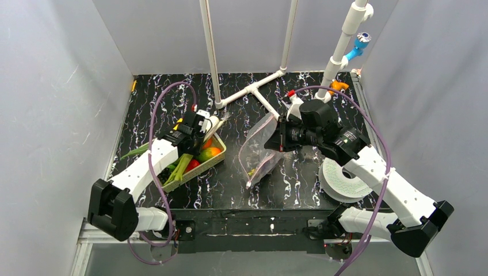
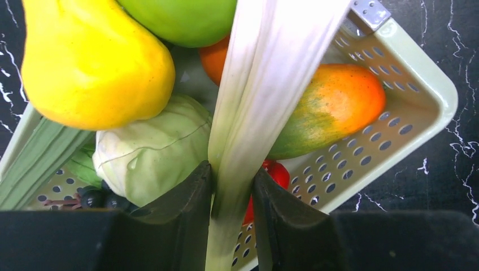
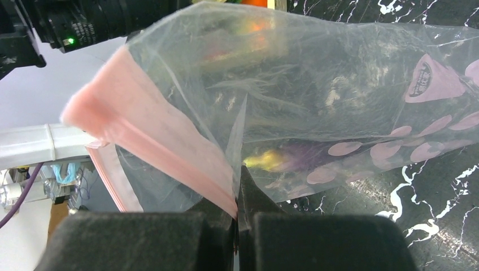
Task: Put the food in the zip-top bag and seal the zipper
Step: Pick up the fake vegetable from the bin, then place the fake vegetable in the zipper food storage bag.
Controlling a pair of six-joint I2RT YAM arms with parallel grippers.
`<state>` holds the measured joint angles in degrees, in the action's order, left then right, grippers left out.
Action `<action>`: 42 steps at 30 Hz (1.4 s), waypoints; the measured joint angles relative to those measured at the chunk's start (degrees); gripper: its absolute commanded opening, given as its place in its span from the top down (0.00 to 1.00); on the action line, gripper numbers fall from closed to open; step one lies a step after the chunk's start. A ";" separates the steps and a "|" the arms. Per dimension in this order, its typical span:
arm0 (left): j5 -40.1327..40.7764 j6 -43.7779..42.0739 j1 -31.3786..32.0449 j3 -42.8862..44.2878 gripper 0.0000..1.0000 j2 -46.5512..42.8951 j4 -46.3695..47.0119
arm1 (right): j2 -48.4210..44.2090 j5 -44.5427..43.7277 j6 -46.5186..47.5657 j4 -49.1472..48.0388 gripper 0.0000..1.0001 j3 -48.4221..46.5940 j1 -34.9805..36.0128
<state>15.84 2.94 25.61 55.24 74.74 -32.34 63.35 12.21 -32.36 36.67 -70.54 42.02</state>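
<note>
The food lies in a pale perforated basket (image 2: 421, 107): a yellow pear-shaped piece (image 2: 90, 62), a green apple (image 2: 181, 20), an orange-green mango (image 2: 333, 107), a pale cabbage (image 2: 152, 152), a red piece (image 2: 278, 173) and dark grapes (image 2: 93, 196). My left gripper (image 2: 233, 175) is shut on the white-green celery (image 2: 271, 73), a finger pressing each side of its stalk. From above, that gripper (image 1: 198, 129) sits over the basket's far end. My right gripper (image 3: 237, 186) is shut on the clear zip-top bag (image 3: 339, 84) at its pink zipper (image 3: 158, 135), lifting the mouth. A yellow-purple piece (image 3: 271, 160) lies inside.
A white pipe frame (image 1: 253, 89) stands on the black marbled table behind the bag (image 1: 260, 146). A white round disc (image 1: 342, 181) lies under the right arm. An orange object (image 1: 339, 86) sits at the back right. Grey walls close in both sides.
</note>
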 measured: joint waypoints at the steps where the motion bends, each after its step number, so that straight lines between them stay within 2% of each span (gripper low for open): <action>1: 0.07 -0.24 0.00 0.00 0.88 -0.68 -0.17 | 0.11 0.02 0.00 -0.07 0.99 0.00 0.00; 6: 0.85 -0.94 0.00 2.03 0.94 -5.09 -3.15 | 0.42 0.17 0.00 -0.13 0.99 -0.02 0.00; 11: 1.01 -0.83 0.00 8.20 1.00 -10.34 -7.23 | 0.42 0.15 0.02 -0.13 0.99 -0.04 0.00; 16: -3.08 0.31 0.00 15.43 1.00 -15.72 -11.06 | 1.07 0.04 0.24 -0.02 0.99 -0.83 0.00; 20: -14.19 2.82 0.00 20.41 1.00 -19.61 -12.37 | 2.97 -0.92 1.33 0.66 0.99 -3.65 0.00; 23: -25.77 5.88 0.00 23.30 1.00 -21.07 -12.24 | 3.82 -2.64 2.49 1.46 0.99 -5.33 0.07; 31: -54.73 14.88 0.00 26.08 1.00 -17.51 -11.06 | 5.86 -10.88 7.39 5.84 0.99 -10.67 0.85; 36: -65.22 20.39 0.00 24.37 1.00 -13.92 -10.99 | 8.26 -14.69 11.21 6.97 0.99 -13.70 2.10; 42: -69.09 24.92 0.96 19.71 1.00 -12.24 -11.19 | 11.37 -18.95 15.93 7.04 0.99 -16.68 5.92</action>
<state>-53.25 27.86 26.57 74.96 62.50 -43.53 74.72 -6.74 -16.43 43.70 -87.22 47.94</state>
